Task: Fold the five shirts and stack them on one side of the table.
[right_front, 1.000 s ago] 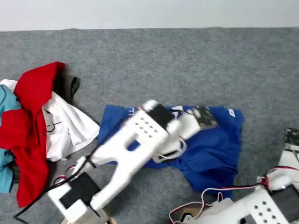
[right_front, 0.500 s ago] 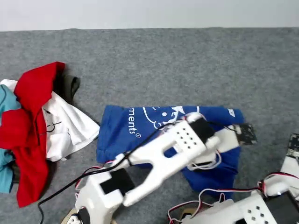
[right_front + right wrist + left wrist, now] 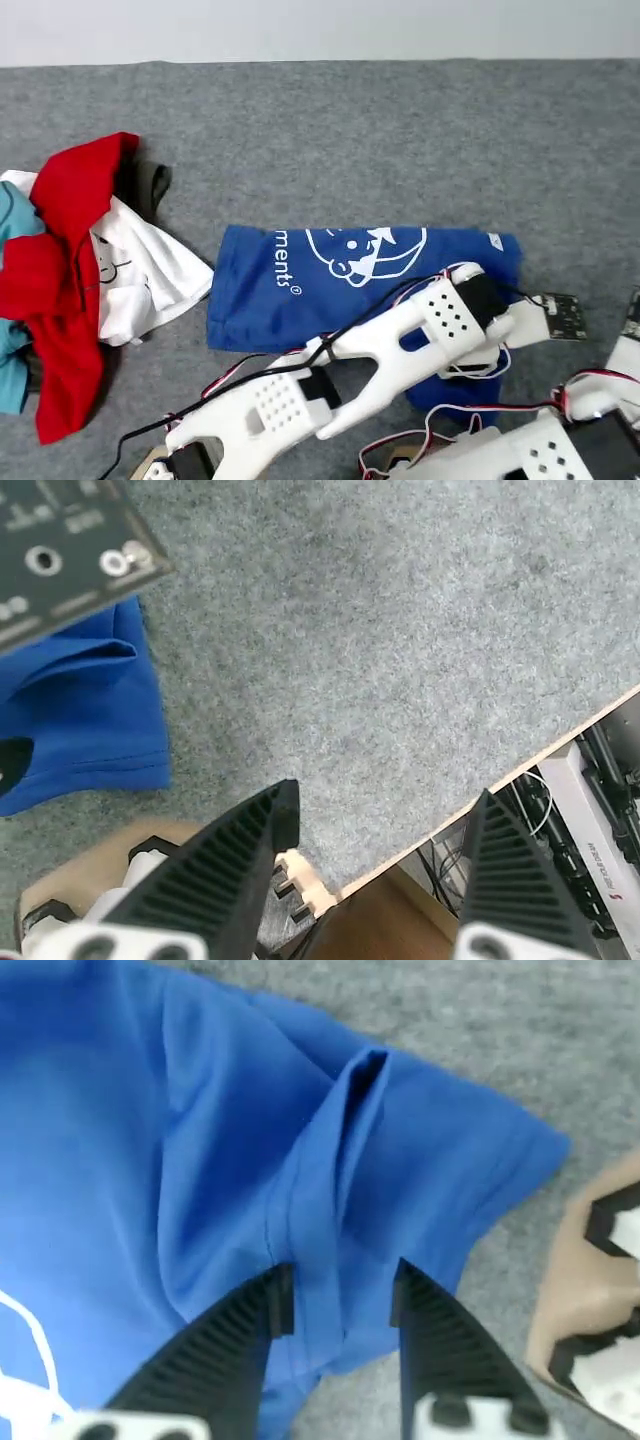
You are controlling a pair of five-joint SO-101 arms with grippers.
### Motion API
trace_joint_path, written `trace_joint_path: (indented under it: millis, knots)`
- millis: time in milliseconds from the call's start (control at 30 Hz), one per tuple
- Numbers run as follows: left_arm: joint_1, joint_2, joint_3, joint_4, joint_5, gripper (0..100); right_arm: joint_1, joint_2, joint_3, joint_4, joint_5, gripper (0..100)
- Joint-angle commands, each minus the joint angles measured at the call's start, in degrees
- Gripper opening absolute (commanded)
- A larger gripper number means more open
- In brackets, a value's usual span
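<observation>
A blue shirt [image 3: 300,290] with white print lies folded in half in the middle of the grey table. My left arm stretches across it to its right end. There my left gripper [image 3: 338,1295] stands open, its fingers on either side of a raised fold in the blue shirt [image 3: 150,1160]. My right gripper [image 3: 385,815] hangs open over bare grey carpet near the table's front right corner, with nothing between its fingers. A corner of the blue shirt [image 3: 70,710] lies beside it.
A heap of shirts lies at the left edge: red [image 3: 60,260] on top, white [image 3: 140,270], teal [image 3: 10,230] and a dark one [image 3: 150,185]. The table's wooden edge [image 3: 450,850] runs close to my right gripper. A tan arm base [image 3: 585,1290] stands near the blue shirt's corner.
My left arm has swung to the right across the blue shirt, from its middle to its right end, uncovering the white print. The shirt pile has not moved.
</observation>
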Motion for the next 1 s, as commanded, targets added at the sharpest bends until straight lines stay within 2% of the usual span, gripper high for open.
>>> trace_joint_path:
  millis: [0,233,533,967]
  knots:
    - [0.2,1.6,-5.6,2.0,0.4,17,0.7,0.4,-0.6,0.6,-0.4,27.3]
    - [0.4,-2.3,-6.2,2.0,0.4,0,0.7,0.7,-0.5,0.1,-0.4,27.3]
    - [-1.8,-4.7,-5.9,2.0,0.4,0,0.5,0.7,-0.5,0.3,-0.4,27.3]
    - [-12.4,-4.6,-6.3,-0.1,0.1,0,0.4,0.7,-0.3,0.7,-0.1,27.3]
